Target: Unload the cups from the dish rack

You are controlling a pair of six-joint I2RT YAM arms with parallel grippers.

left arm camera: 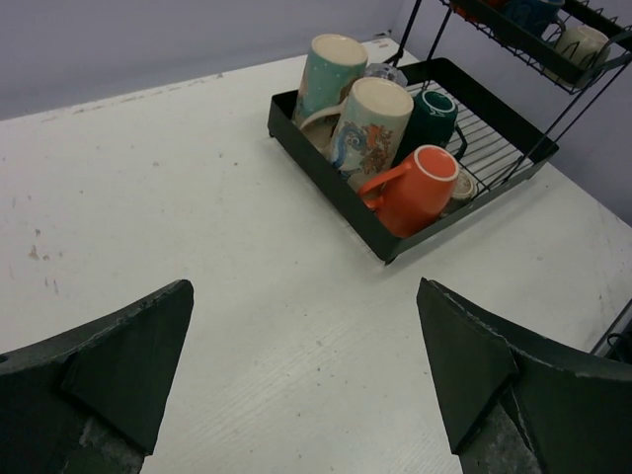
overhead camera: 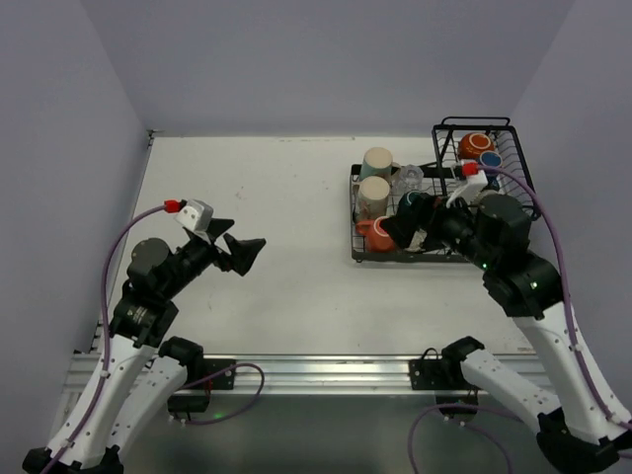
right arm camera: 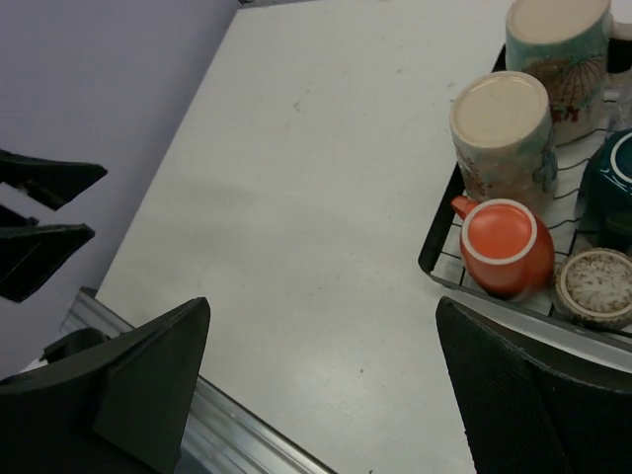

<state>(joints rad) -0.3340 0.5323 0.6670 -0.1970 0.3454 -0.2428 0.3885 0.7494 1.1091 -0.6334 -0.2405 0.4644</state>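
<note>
The black wire dish rack [overhead camera: 355,212] stands at the right, its raised basket [overhead camera: 513,148] behind. The flat tray holds a cream cup [overhead camera: 377,161], a patterned cream cup [overhead camera: 372,195], an orange-red cup [overhead camera: 373,233], a clear glass [overhead camera: 407,178] and a dark teal cup [overhead camera: 413,204]. The basket holds an orange-red cup [overhead camera: 474,144] and a blue cup [overhead camera: 489,158]. My right gripper [overhead camera: 415,237] is open and empty over the tray's front, the orange-red cup [right arm camera: 504,247] just beyond its right finger. My left gripper [overhead camera: 242,249] is open and empty over the table, far left of the rack [left arm camera: 326,183].
A small speckled beige cup [right arm camera: 592,286] lies beside the orange-red one in the tray. The aluminium rail [overhead camera: 316,373] runs along the near table edge. Grey walls close in the left, back and right sides. White table [overhead camera: 267,197] lies between the arms.
</note>
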